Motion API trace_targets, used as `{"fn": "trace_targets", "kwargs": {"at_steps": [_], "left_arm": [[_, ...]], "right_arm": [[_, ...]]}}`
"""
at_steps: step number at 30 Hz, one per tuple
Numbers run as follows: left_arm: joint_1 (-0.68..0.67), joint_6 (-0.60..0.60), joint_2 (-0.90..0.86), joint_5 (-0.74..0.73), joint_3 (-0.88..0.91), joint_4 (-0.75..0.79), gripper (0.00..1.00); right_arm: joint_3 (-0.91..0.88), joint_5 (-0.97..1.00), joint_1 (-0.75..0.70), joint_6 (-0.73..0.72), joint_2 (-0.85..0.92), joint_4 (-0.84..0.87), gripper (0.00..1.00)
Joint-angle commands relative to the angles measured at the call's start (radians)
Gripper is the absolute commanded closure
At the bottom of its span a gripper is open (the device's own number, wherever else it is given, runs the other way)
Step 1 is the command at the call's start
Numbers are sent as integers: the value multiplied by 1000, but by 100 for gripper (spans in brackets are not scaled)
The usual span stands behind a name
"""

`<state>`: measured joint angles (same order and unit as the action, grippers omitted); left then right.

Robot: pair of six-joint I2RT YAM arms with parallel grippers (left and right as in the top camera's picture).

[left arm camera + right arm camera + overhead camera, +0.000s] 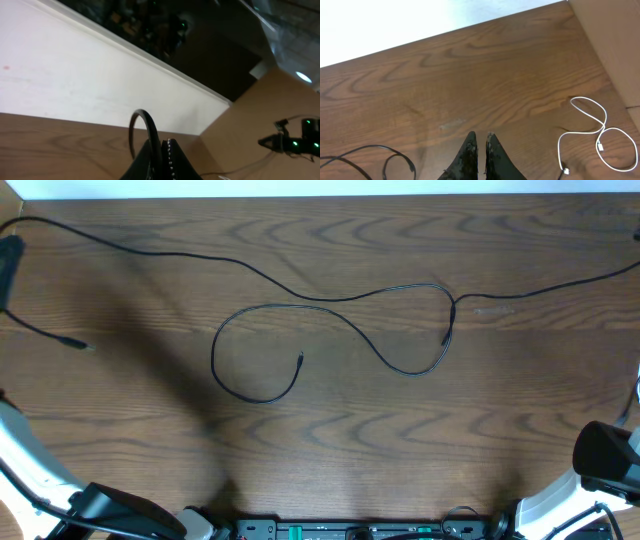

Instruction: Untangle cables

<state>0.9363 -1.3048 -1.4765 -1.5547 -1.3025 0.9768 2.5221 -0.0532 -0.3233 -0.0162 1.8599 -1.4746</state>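
Black cable (330, 298) is the main thing here. It snakes in from the far left corner, crosses the wood counter (330, 440) and curls into a couple of slack loops around the middle, with a strand carrying on off the right edge. From overhead it looks like two thin cords crossing where the right loop pinches, but I can't say for sure which end belongs to which. One small plug sits inside the left loop. Another loose black end (65, 340) hangs from the left claw near the left edge.

The white cable (603, 128) only shows in the right wrist view. It's coiled loosely on the counter, off to the right of the right claw (480, 142) and well apart from it.

Part of the black cable is held up off the counter, and nothing is pulled taut. My read is that the arms are already working on the black cable.

The right claw is pinched closed on the black cable. The black loops are off to its left, not touching. The left claw (164, 150) is closed on the black cable too, tilted up toward the wall.
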Motion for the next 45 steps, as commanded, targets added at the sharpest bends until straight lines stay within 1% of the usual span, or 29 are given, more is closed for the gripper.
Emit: {"fn": "trace_targets", "kwargs": {"at_steps": [1,4,6,10,12,13,16,23,29,30,36,39,45], "left_arm": [[75,13,-3,45,-32,2,93],[112,14,-13,48,-32,-76,93],[114,14,-20,44,-32,-122,92],[59,44,-31,13,-31,-135,93],[9,66,-33,0,-31,-135,93],[-41,93,-33,-6,-31,-135,93],[-85,119,-34,-8,-31,-135,93],[-84,126,-39,-17,-30,-155,93],[-97,126,-39,-17,-30,-165,93],[-97,126,-39,-17,-30,-165,93],[-97,126,-39,-17,-30,-165,93],[-97,126,-39,-16,-30,-165,93],[-97,126,-39,-16,-30,-165,93]], "right_arm": [[0,-22,-5,10,-1,-2,99],[0,-59,-5,18,-1,-3,99],[-4,-137,-2,40,1,1,99],[-6,-326,22,144,12,-4,99],[-6,-382,51,190,22,-13,99],[-6,-386,84,216,32,-23,99],[-6,-386,150,242,50,-44,99],[-36,-388,316,249,101,-66,99],[-112,-371,475,347,165,-74,99],[-147,-348,514,370,186,-74,99],[-344,-338,615,442,247,-55,99],[-463,-338,652,444,271,-20,99],[-712,-338,719,431,280,109,99]]}}
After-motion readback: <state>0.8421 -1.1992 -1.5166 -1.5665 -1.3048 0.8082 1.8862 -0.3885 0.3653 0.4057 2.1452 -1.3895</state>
